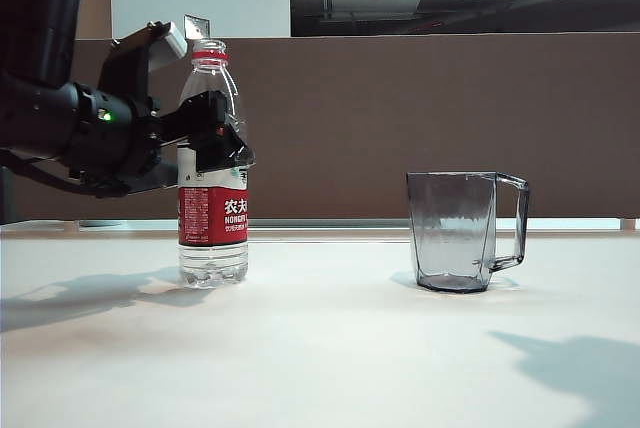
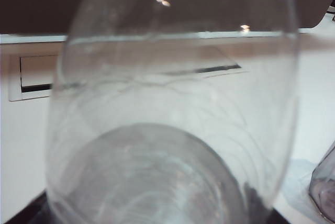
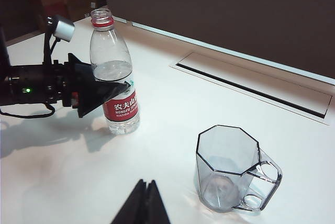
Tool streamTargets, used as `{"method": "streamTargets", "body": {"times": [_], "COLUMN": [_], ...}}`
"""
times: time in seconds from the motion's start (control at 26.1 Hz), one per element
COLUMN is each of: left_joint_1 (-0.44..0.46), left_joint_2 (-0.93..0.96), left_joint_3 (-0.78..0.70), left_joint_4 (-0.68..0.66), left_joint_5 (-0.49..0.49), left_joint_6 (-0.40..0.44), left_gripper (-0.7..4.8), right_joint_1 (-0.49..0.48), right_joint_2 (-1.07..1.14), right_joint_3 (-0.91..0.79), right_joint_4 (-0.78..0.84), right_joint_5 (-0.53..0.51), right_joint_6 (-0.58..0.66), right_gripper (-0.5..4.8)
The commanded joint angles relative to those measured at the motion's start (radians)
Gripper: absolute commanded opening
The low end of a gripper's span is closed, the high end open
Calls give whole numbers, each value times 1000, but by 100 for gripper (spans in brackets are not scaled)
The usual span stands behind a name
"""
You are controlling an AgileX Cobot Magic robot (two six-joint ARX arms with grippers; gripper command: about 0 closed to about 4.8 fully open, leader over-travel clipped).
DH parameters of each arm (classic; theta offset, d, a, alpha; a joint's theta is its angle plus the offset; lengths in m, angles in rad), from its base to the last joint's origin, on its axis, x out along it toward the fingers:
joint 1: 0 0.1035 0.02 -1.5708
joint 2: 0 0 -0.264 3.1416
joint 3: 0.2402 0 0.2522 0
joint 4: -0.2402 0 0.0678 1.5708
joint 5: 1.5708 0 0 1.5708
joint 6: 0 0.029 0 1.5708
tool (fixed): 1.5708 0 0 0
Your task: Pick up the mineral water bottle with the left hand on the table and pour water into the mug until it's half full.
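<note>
Exterior view: camera set low, near tabletop level, facing straight across the table (image 1: 320, 348) toward a brown partition; the mineral water bottle (image 1: 212, 163) stands left, the mug (image 1: 455, 231) right. Left wrist view: lens so near the bottle (image 2: 172, 119) that its clear body fills the frame (a sliver of mug (image 2: 324, 192) shows at one edge). Right wrist view: raised, looking down obliquely and from farther off at bottle (image 3: 114, 72), mug (image 3: 233, 169) and left gripper (image 3: 102, 90), all shared with the exterior view.
</note>
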Motion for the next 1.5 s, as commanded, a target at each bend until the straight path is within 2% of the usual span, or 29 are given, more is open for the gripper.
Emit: {"method": "streamTargets", "body": {"times": [0.04,0.65,0.69,0.77,0.84,0.92,0.96,1.07,1.5], "left_joint_1": [0,0,0,0,0,0,0,0,-6], "left_joint_2": [27,110,110,110,110,110,110,110,109], "left_joint_3": [26,69,69,69,69,69,69,69,69], "left_joint_4": [20,64,63,64,63,63,63,64,72], "left_joint_5": [2,2,2,2,2,2,2,2,2], "left_joint_6": [-2,1,1,1,1,1,1,0,16], "left_gripper": [479,479,420,357,331,327,305,171,161], "right_joint_1": [-1,-1,-1,-1,-1,-1,-1,-1,-1], "right_joint_2": [-1,-1,-1,-1,-1,-1,-1,-1,-1], "right_joint_3": [6,6,6,6,6,6,6,6,6], "right_joint_4": [16,17,16,17,17,16,16,16,15], "right_joint_5": [-2,-2,-2,-2,-2,-2,-2,-2,-2], "right_joint_6": [0,0,0,0,0,0,0,0,0], "right_gripper": [-2,-2,-2,-2,-2,-2,-2,-2,-2]}}
